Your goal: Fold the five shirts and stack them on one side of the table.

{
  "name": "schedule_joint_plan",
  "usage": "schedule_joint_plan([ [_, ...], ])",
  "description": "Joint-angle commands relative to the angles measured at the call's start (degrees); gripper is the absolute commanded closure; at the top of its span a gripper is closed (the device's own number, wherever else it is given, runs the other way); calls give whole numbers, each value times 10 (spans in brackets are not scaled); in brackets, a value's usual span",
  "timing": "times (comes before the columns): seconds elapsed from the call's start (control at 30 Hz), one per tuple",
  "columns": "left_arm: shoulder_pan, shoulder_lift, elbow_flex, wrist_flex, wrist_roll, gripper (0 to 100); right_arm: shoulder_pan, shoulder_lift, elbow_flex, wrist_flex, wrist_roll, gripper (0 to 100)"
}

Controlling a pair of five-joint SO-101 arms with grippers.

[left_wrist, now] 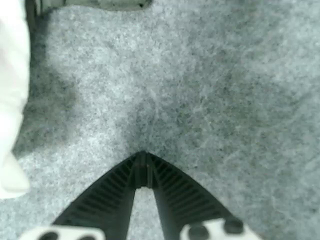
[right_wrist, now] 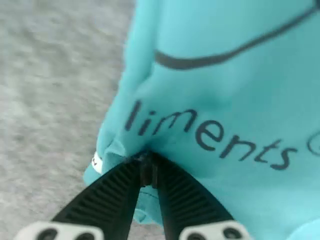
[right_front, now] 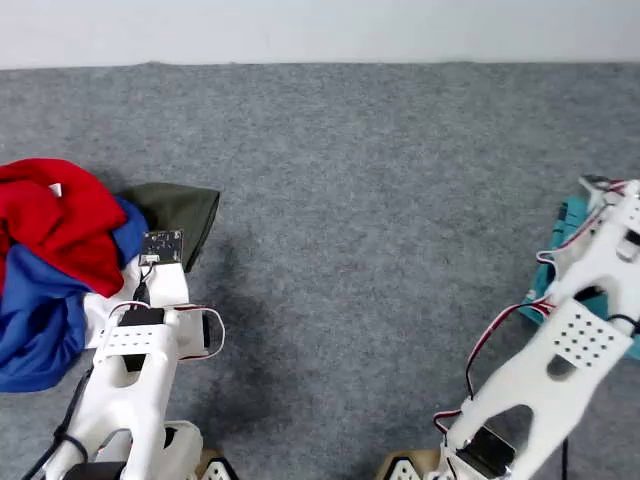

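A heap of shirts lies at the table's left side: a red shirt on top, a blue shirt under it, a dark green shirt behind, and a white shirt beneath my left arm. My left gripper is shut and empty over bare grey carpet, with the white shirt just beside it. At the table's right edge lies a teal shirt. My right gripper is shut on a bunched fold of the teal shirt near its edge.
Grey carpet covers the whole table, with open room across the middle and back. A white wall runs along the far edge. My right arm covers much of the teal shirt from above.
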Motion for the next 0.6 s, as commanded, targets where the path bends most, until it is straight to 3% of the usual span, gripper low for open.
schedule_joint_plan([
  [0.0,5,0,6,14,-7,985,-36,-64,63,24,-7,990],
  [0.3,5,0,6,14,-7,985,-21,-245,153,11,30,990],
  [0.57,5,0,6,14,-7,985,-23,-219,152,-144,25,990],
])
